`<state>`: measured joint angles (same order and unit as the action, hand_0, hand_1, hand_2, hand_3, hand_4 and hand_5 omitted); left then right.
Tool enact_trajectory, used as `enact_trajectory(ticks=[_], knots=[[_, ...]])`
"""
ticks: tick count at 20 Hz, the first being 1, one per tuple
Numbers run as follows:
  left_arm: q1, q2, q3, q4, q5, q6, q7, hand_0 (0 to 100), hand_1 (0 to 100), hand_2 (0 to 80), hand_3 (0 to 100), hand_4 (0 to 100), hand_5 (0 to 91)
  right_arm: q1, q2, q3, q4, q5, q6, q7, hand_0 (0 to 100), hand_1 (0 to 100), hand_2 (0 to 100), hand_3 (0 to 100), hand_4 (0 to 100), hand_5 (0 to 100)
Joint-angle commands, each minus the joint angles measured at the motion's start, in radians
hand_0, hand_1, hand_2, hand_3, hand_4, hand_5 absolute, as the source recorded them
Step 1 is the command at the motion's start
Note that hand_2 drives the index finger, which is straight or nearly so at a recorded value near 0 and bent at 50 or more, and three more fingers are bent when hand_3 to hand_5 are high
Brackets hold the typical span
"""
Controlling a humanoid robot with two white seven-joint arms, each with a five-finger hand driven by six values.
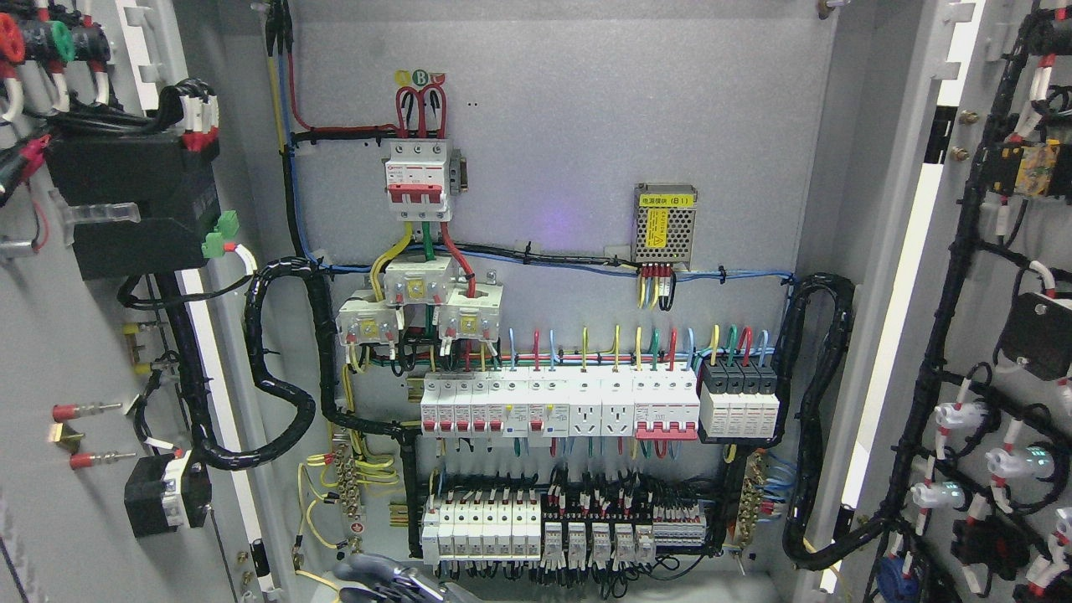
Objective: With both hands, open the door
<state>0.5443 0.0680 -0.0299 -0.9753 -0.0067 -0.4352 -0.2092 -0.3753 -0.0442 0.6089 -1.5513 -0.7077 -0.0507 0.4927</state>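
Cabinet (553,109): one grey steel electrical box, its inside fully exposed, filling the middle of the view.
Doors: two, both swung wide. The left door (50,352) shows its inner face at the left edge, the right door (997,352) its inner face at the right edge.
Handling: likely heavy, stiff sheet metal turning on hinges, loaded with switches and wiring on the inside. Smooth painted faces look slippery. Best held by the bare free edge or an outer handle, never by the cables or fittings, which look fragile.
Progress: the opening appears done, judging by how far both doors stand apart.
Cable looms: two thick black bundles, one looping to each door, left loom (268,368) and right loom (816,402).
Breaker rows: two, an upper row (561,406) and a lower row (536,528).
Red breaker (416,180): one, top centre.
Mesh power supply (665,222): one.
Hand (389,579): one dark part at the bottom edge, left of middle. Which arm it belongs to, and whether the fingers are spread or curled, cannot be told.
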Motion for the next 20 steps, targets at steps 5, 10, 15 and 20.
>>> enact_trajectory(ticks=[5, 10, 15, 20], knots=[[0.126, 0.090, -0.019, -0.614, -0.027, -0.115, -0.003, 12, 39, 0.0, 0, 0, 0.0, 0.294, -0.183, -0.185, -0.180, 0.086, -0.136, -0.016, 12, 39, 0, 0, 0, 0], [0.146, 0.128, -0.019, -0.684, -0.012, -0.192, -0.003, 12, 39, 0.0, 0, 0, 0.0, 0.433, -0.238, -0.258, -0.324, 0.149, -0.227, -0.025, 12, 39, 0, 0, 0, 0], [0.145, 0.184, -0.022, -0.709, 0.001, -0.275, -0.003, 12, 39, 0.0, 0, 0, 0.0, 0.552, -0.270, -0.284, -0.375, 0.163, -0.325, -0.026, 12, 39, 0, 0, 0, 0], [0.096, 0.190, -0.030, -0.720, 0.002, -0.352, -0.003, 12, 39, 0.0, 0, 0, 0.0, 0.689, -0.318, -0.349, -0.415, 0.165, -0.503, -0.026, 12, 39, 0, 0, 0, 0]])
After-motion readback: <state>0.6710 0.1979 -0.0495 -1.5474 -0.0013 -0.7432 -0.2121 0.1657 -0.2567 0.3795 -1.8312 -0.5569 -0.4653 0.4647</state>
